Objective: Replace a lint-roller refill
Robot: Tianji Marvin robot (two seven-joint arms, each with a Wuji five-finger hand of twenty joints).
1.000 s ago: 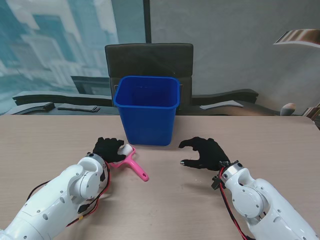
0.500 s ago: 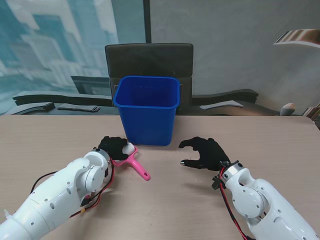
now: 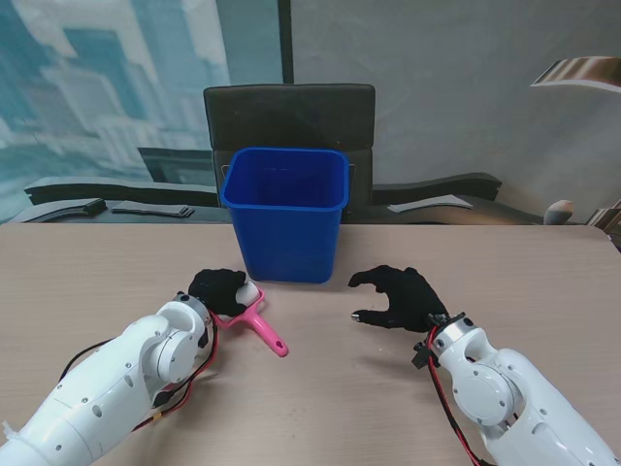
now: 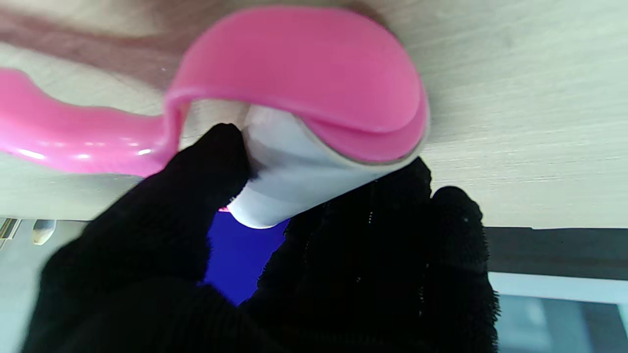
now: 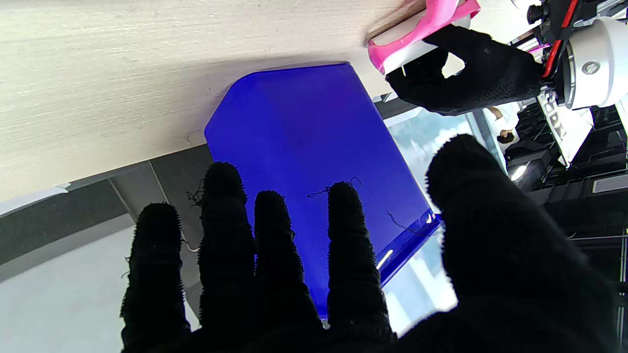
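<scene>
Left hand (image 3: 217, 288) grips the white refill (image 4: 294, 171) on the pink lint roller (image 3: 254, 324), beside the blue bin (image 3: 285, 212). Right hand (image 3: 403, 297) hovers over the tabletop (image 3: 349, 408), fingers spread, holding nothing.

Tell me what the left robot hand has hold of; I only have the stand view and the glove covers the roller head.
Observer: The left wrist view shows the left robot hand closed on the white refill roll, with fingers on either side of it, under the pink lint roller's hood.
Operator: Report the roll's far end.
Observer: In the right wrist view, the end of the roll sits between pink hood and glove, pointing toward the blue bin.
Operator: Confirm the right robot hand carries nothing.
Observer: The right robot hand has its fingers spread and holds nothing; the bin and the table lie beyond them.
</scene>
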